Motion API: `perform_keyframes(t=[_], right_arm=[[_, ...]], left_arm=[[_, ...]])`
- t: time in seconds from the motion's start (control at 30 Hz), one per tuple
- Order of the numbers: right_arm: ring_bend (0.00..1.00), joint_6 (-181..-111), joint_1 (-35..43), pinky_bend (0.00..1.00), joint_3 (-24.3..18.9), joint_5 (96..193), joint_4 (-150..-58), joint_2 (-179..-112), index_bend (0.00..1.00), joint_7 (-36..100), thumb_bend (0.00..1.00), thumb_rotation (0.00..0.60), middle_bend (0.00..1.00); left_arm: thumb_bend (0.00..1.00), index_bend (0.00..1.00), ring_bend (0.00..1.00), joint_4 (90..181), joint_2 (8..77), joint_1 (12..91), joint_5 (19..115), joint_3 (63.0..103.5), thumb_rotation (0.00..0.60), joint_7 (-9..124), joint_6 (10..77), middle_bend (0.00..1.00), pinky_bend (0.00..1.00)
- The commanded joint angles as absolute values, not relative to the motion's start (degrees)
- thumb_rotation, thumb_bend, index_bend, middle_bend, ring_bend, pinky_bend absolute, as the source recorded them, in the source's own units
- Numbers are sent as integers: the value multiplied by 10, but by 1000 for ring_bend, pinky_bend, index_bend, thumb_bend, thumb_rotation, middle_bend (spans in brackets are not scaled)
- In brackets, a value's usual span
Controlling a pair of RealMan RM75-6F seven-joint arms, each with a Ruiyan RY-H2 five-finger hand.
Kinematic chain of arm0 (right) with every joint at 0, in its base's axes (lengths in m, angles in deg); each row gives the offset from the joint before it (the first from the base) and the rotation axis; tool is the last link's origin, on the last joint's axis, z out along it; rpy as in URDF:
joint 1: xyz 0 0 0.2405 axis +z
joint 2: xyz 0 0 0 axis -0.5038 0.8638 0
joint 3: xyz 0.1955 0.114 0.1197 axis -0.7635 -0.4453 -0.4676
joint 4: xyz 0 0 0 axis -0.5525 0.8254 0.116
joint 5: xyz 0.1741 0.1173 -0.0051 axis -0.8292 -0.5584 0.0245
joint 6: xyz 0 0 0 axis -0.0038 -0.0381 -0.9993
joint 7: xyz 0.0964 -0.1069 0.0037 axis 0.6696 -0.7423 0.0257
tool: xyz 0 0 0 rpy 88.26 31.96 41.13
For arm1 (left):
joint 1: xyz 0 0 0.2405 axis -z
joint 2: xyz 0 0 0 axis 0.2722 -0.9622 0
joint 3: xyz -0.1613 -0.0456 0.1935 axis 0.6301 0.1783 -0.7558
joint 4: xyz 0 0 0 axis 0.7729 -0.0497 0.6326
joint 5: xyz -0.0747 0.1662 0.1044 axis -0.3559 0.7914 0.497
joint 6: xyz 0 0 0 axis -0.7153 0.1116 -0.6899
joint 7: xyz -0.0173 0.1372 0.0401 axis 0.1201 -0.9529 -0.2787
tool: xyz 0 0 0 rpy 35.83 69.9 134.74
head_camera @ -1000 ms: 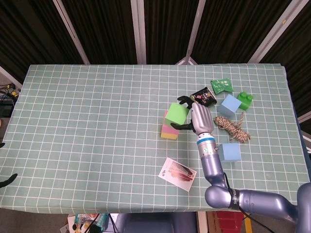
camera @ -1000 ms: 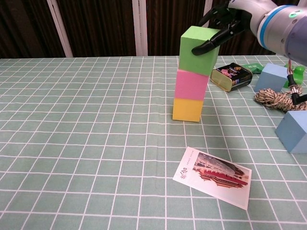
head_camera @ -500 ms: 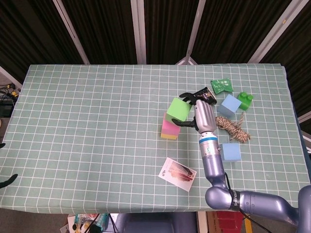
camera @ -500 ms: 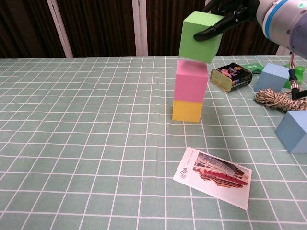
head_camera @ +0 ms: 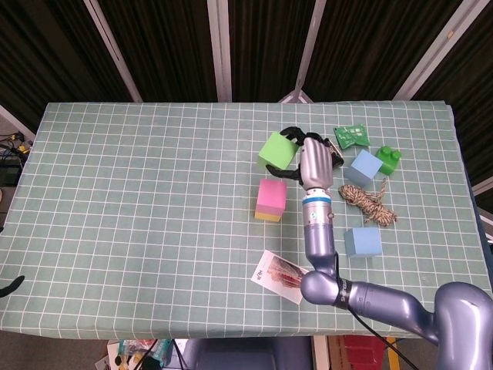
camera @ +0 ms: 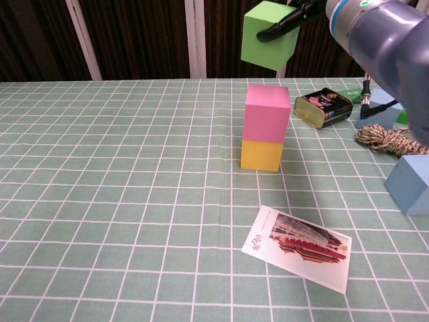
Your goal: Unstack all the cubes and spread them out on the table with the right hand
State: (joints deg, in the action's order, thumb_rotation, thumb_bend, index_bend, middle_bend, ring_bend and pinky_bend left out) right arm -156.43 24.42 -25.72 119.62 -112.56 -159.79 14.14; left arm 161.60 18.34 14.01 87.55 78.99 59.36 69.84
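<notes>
One right hand (head_camera: 313,160), fingers curled, grips the green cube (camera: 270,35) aloft, tilted.

cubes – 5: green (camera: 271,35), pink (camera: 267,113), yellow (camera: 262,153), two blue (head_camera: 363,242) (head_camera: 364,167) | tin (camera: 323,106) – 1 | rope (head_camera: 369,203) – 1 | postcard (camera: 297,248) – 1 | green brick (head_camera: 388,159) – 1 | green packet (head_camera: 352,136) – 1

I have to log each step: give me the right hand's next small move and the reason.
Probably carry the green cube sideways to bare cloth and lower it. The right hand grips it in the air, clear of the pink cube, which sits on the yellow cube.
</notes>
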Motion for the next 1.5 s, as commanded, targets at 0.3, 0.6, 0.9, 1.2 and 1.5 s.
perform_keyframes(t=[0.3, 0.6, 0.9, 1.2, 1.5], right_arm=[[503, -1490, 301, 158, -259, 1176, -963, -1670, 367, 125, 112, 600, 405], [181, -1425, 324, 6, -271, 1138, -867, -1694, 198, 103, 111, 600, 169], [56, -1420, 277, 0, -249, 1150, -983, -1631, 72, 84, 111, 600, 66], [56, -1435, 226, 0, -232, 1103, -1206, -1505, 71, 15, 111, 600, 65], [56, -1438, 191, 0, -213, 1087, -1351, -1425, 70, 24, 111, 600, 64]], left_arm=[[169, 193, 0, 1618, 196, 154, 864, 795, 600, 561, 680, 0, 0], [169, 193, 0, 1617, 197, 158, 843, 806, 600, 556, 675, 0, 0], [169, 192, 0, 1616, 194, 158, 846, 805, 600, 563, 676, 0, 0], [170, 192, 0, 1604, 204, 162, 850, 809, 600, 561, 679, 0, 0], [170, 192, 0, 1608, 207, 165, 852, 804, 600, 547, 674, 0, 0]])
